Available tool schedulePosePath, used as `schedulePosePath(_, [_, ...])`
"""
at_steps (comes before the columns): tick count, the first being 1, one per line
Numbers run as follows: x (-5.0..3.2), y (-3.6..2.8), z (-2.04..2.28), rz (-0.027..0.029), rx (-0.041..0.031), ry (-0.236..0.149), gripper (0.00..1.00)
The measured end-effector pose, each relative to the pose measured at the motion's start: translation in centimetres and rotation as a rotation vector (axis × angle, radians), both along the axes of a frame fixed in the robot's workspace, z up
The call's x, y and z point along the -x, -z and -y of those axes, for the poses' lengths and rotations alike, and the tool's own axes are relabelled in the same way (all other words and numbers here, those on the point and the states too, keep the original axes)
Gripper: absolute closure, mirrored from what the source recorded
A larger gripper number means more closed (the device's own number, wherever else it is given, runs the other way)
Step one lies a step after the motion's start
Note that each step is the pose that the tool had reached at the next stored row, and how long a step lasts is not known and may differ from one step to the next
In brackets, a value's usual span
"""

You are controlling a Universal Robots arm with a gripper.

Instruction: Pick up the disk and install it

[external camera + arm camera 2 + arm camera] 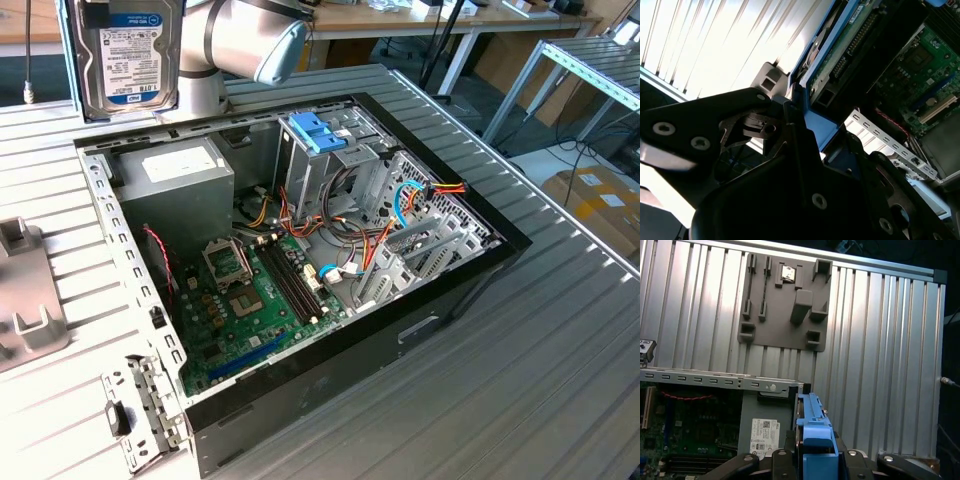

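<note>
The first half of the task is judged done: the disk point(128, 55) is off the table point(520, 390) and is carried in the air, upright with its labelled face towards the exterior camera, above and just outside the corner of the open computer case point(330, 370) where the power supply point(180, 172) sits. The installing is judged to be left. The disk is well apart from the metal drive cage point(345, 175) inside the case, and no part of it is seen within the case walls. A blue plastic piece point(318, 130) with two tabs lies on top of that cage, and the motherboard point(250, 300) is exposed on the case floor. A grey fixture plate point(785, 300) is seen on the table beside the case, on the power supply side. The hand point(814, 454) is seen in the first wrist view closed to a narrow gap on the disk's light-blue bracket point(813, 415), with a dark jaw pressed against each side of the bracket's end. In the second wrist view the same blue rail point(815, 127) is seen clamped among the black linkages, with the case interior below it. Nothing else is held or touched by the hand.
</note>
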State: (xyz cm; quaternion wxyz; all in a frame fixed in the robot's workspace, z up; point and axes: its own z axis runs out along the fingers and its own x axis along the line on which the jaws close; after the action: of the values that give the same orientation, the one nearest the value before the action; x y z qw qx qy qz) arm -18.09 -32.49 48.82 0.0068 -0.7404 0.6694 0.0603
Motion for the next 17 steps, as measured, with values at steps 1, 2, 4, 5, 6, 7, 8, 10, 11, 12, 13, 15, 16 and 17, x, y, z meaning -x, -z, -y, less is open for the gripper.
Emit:
schedulePosePath(1, [-0.01,0.0,0.0,0.0,0.0,0.0,0.63])
schedulePosePath(2, [-0.03,0.01,0.0,0.0,-0.0001,0.0,0.63])
schedulePosePath(4, [-0.23,0.07,0.0,0.0,0.0,0.0,0.63])
schedulePosePath(5, [-0.4,0.09,0.0,0.0001,-0.0001,0.0,0.63])
schedulePosePath(6, [-0.42,0.09,0.0,0.0,0.0,0.0,0.63])
schedulePosePath(7, [-0.43,0.1,0.0,0.0,0.0,0.0,0.63])
schedulePosePath(8, [-0.46,0.1,0.0,0.0,0.0,0.0,0.63])
schedulePosePath(10, [-0.5,0.11,0.0,0.0,0.0,0.0,0.63])
schedulePosePath(11, [-0.52,0.11,0.0,0.0,0.0,0.0,0.63])
schedulePosePath(12, [-0.56,0.12,0.0,0.0,0.0,0.0,0.63])
schedulePosePath(13, [-0.57,0.12,0.0,0.0,0.0,0.0,0.63])
schedulePosePath(15, [-0.61,0.13,0.0,0.0,-0.0001,0.0,0.63])
schedulePosePath(16, [-0.62,0.13,0.0,0.0,0.0,0.0,0.63])
schedulePosePath(17, [-0.63,0.14,0.0,0.0,0.0,0.0,0.63])
